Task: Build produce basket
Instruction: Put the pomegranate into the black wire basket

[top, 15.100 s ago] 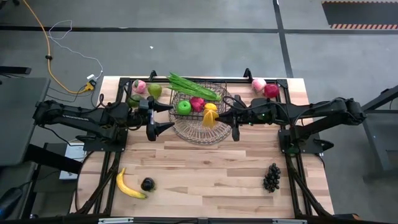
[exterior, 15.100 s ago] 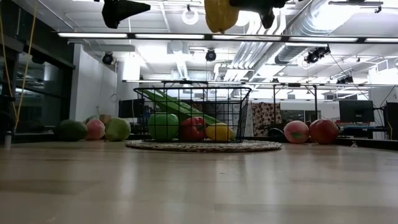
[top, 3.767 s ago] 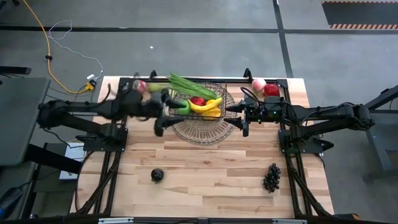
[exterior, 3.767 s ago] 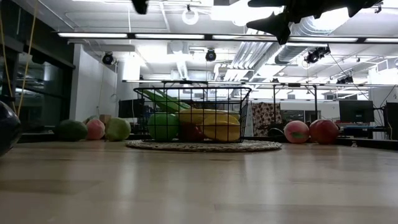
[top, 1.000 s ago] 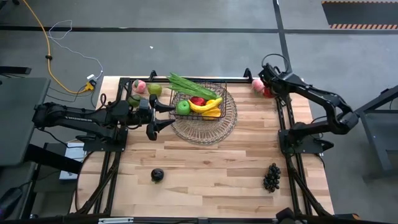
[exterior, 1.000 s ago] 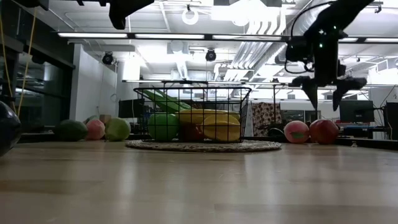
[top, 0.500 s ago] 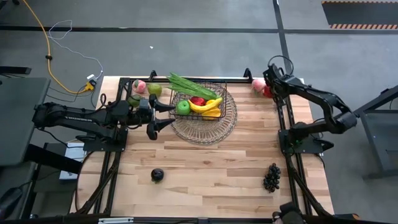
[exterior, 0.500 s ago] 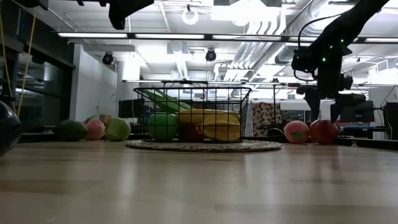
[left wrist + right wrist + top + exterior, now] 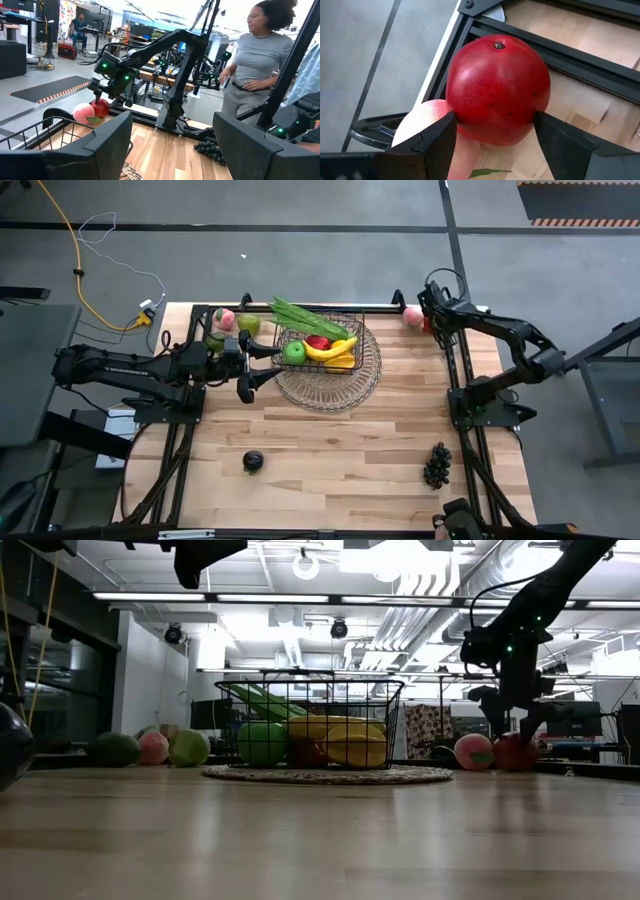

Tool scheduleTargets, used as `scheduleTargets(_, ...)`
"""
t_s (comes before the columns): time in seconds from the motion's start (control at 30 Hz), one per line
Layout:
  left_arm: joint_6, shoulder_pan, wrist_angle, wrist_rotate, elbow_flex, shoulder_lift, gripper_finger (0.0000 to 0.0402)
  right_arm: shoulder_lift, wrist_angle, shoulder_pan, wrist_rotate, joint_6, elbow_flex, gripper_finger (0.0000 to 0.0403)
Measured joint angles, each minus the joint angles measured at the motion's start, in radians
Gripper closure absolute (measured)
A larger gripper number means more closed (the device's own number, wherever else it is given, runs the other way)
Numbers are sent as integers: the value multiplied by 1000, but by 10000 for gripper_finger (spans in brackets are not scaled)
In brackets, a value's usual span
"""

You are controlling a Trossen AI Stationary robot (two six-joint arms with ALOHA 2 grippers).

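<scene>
Now the right gripper (image 9: 492,132) is down at the far right corner of the table (image 9: 340,450), and its two fingers stand on both sides of a red apple (image 9: 497,90). The pads seem to touch the apple's sides, though whether they already press it firmly is hard to say. A pink peach (image 9: 427,127) lies just beside the apple, touching it.

In the high view the basket (image 9: 320,343) sits on a paler round wire tray (image 9: 345,392) near the far middle of the table. It holds a green apple (image 9: 294,352), a yellow banana (image 9: 330,350), a red fruit (image 9: 318,342) and a green leafy bunch (image 9: 305,318) that sticks out over its far rim.

The left gripper (image 9: 252,367) hovers beside the basket on its left, with the fingers wide apart and empty. Behind it lie a peach (image 9: 224,318) and two green fruits (image 9: 248,324). A dark plum (image 9: 253,461) and dark grapes (image 9: 436,464) rest well apart on the near part of the table.

A person (image 9: 257,65) stands beyond the table.
</scene>
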Motion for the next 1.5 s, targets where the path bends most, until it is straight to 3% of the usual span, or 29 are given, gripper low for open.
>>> scheduleTargets(0.23,2,0,0,-2,0,0,135,1,-3,0,4,-2,-1,158)
scheduleTargets(0.6,10,0,0,-3,0,0,135,2,-12,0,0,-27,-3,256)
scheduleTargets(1.27,9,0,0,-3,0,0,135,-99,-25,6,18,-158,-8,261)
scheduleTargets(1.5,8,0,0,-2,0,0,135,-145,-35,39,23,-162,-8,285)
